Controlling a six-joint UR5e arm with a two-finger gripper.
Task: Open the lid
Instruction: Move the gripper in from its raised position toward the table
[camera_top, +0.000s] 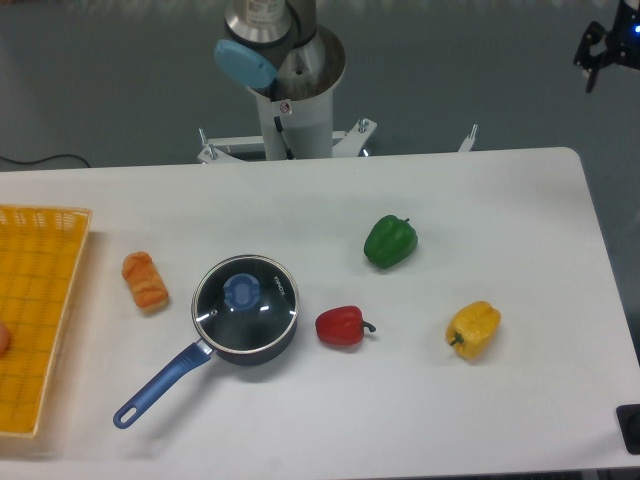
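Note:
The clear glass lid (262, 312) with a thin metal rim and a blue centre knob (241, 291) sits closed on the dark saucepan (266, 347), left of the table's middle. The saucepan's blue handle (160, 385) points to the front left. My gripper (598, 52) is a small dark shape at the top right corner, far from the lid and beyond the table's back right edge. Its fingers are too small and dark to tell whether they are open or shut. Nothing shows in them.
An orange bread-like item (146, 280) lies left of the saucepan. A red pepper (342, 325) lies just right of it, a green pepper (390, 241) further back and a yellow pepper (474, 329) to the right. A yellow basket (40, 320) stands at the left edge. The robot base (290, 90) stands at the back.

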